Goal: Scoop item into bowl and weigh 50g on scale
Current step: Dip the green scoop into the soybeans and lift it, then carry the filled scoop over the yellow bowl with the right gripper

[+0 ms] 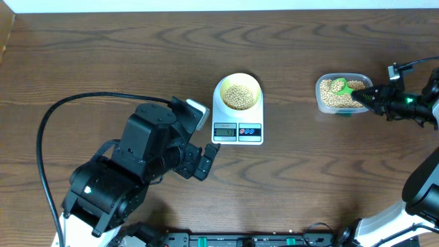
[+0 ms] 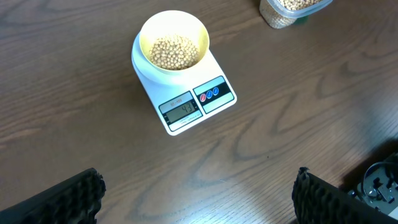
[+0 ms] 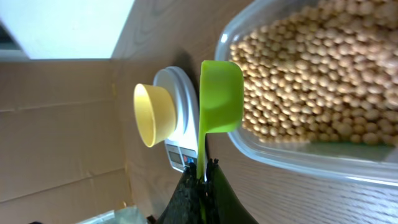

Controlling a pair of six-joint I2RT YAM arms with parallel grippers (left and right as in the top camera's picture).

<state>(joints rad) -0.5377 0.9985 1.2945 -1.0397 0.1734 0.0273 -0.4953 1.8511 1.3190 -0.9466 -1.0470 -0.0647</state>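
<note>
The pale yellow bowl (image 1: 238, 92) holds a layer of tan beans (image 1: 238, 96) and stands on the white scale (image 1: 237, 130). In the left wrist view the bowl (image 2: 174, 42) sits on the scale (image 2: 186, 99), whose LCD (image 2: 184, 111) shows digits. My right gripper (image 1: 367, 97) is shut on the handle of a green scoop (image 1: 341, 86), whose cup hangs over the beans in the clear container (image 1: 341, 94). The right wrist view shows the scoop (image 3: 219, 96) at the container's rim (image 3: 292, 158), cup facing up. My left gripper (image 1: 206, 161) is open and empty, near the scale's front left.
The brown wooden table (image 1: 103, 62) spreads left and behind the scale. A black cable (image 1: 51, 123) loops from the left arm. The table's far edge runs along the top of the overhead view.
</note>
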